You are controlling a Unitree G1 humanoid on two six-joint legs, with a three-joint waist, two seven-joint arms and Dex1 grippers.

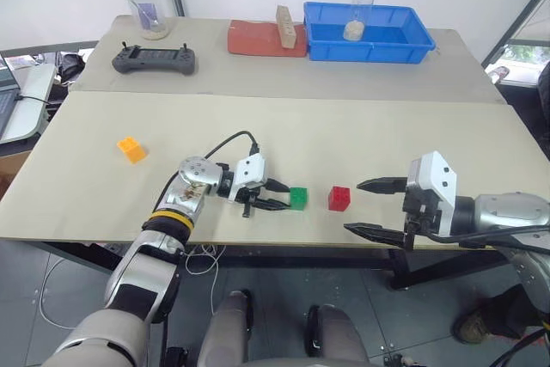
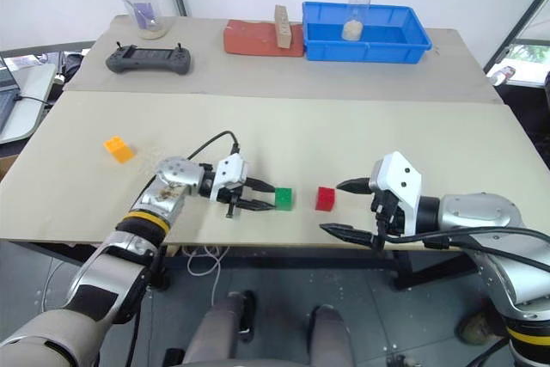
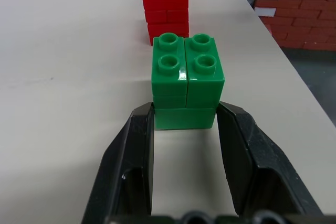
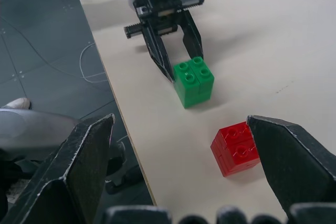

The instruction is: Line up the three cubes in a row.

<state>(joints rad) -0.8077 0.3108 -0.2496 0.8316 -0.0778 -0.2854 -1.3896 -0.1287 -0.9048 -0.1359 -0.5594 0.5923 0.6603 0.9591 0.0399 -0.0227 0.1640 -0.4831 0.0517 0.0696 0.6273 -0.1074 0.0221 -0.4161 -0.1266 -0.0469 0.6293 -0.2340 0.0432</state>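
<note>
We see three small plastic cubes with studs on top, sitting on the pale counter. The green plastic cube is near the front edge. The red plastic cube sits just beside it, on the right, with a small gap between them. The orange plastic cube is far off to the left, well apart from the other two, so the three do not make a row yet.

Our left gripper lies low on the counter and points to the right. Its two black fingers are clenched on the green cube, one on each side of its bottom part.

Our right gripper hangs over the front edge of the counter, near the red cube but not touching it. It is spread wide and holds nothing.

At the back of the counter we see a blue plastic tray, a red flat mat with a tan wooden block on it, and a dark grey hand controller.
</note>
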